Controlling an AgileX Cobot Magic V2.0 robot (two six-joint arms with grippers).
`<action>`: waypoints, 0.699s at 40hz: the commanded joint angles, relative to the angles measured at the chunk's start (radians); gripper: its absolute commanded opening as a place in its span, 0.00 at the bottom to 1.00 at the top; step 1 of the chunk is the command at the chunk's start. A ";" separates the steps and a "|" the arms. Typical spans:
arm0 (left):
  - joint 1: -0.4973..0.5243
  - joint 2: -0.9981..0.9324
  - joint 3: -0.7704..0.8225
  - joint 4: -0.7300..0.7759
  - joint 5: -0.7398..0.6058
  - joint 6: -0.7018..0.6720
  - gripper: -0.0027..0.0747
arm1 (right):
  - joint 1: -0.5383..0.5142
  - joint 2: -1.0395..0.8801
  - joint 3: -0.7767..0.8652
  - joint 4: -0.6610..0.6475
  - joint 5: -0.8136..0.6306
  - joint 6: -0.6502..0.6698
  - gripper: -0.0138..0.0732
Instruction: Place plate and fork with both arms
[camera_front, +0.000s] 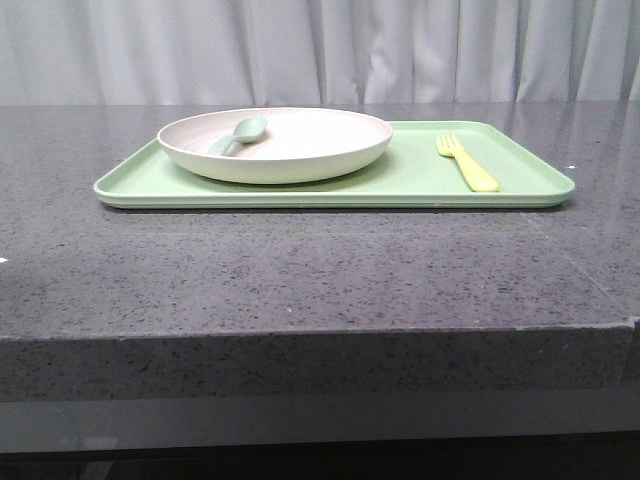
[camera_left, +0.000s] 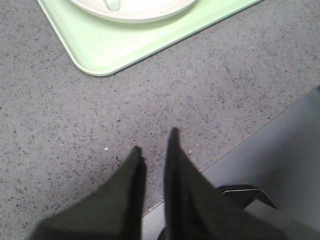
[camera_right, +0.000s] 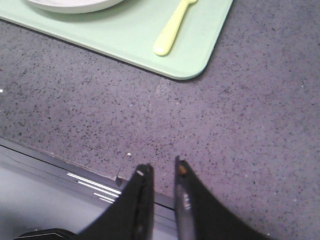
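Cream plate (camera_front: 275, 150), pale yellow fork (camera_front: 466, 161), grey-green spoon (camera_front: 238, 135), light green tray (camera_front: 330, 190); the counter (camera_front: 300, 270) is dark grey, finely speckled.

The right gripper's fingers (camera_right: 143, 200) hover almost together, holding nothing, over the speckled grey desk (camera_right: 240, 125) near its edge. Well ahead of their tips, the yellow fork (camera_right: 172, 28) lies on the light green tray (camera_right: 130, 42), beside the plate (camera_right: 75, 5).

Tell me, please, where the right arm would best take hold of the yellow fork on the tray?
Probably by the handle end of the fork, coming straight down. It lies flat on the tray with its tines pointing away and the handle nearest the table edge, clear of the plate. The right tool should close across the narrow handle.
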 joint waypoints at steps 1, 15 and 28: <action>0.004 -0.010 -0.025 -0.029 -0.047 0.000 0.01 | -0.005 -0.002 -0.025 0.013 -0.061 -0.008 0.07; 0.004 -0.010 -0.022 -0.029 -0.058 0.000 0.01 | -0.005 -0.002 -0.025 0.013 -0.059 -0.008 0.08; 0.117 -0.356 0.224 -0.066 -0.379 0.000 0.01 | -0.005 -0.002 -0.025 0.013 -0.055 -0.008 0.08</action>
